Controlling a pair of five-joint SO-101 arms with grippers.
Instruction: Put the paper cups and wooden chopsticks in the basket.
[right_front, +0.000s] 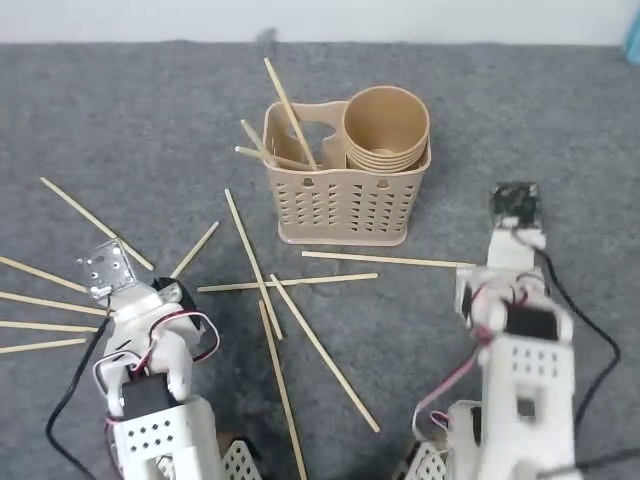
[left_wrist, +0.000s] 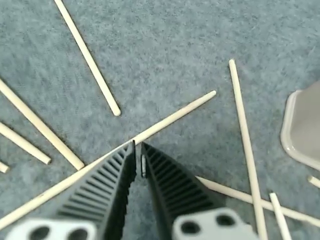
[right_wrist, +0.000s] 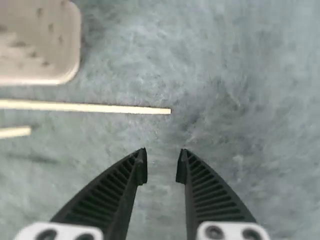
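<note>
Paper cups (right_front: 386, 125): nested stack, upright, mouths up, in one end compartment of the basket (right_front: 345, 205); judged already stowed.

Stowed chopsticks (right_front: 290, 100): a few in the other compartment, leaning, tips above the rim.

Loose chopsticks (right_front: 255, 265): many lying flat on the grey carpet (right_front: 150, 110), scattered between basket and arms, so still to collect.

Nearest stick (left_wrist: 175, 116): long axis oblique, far end pointing toward the basket. Its near part passes under the left gripper (left_wrist: 137, 145), whose jaws are almost together with nothing visibly pinched. Probably lined up for a pick.

Right gripper (right_wrist: 161, 161): jaws parted, empty, just off the end of a crosswise stick (right_wrist: 85, 107) beside the basket.
</note>
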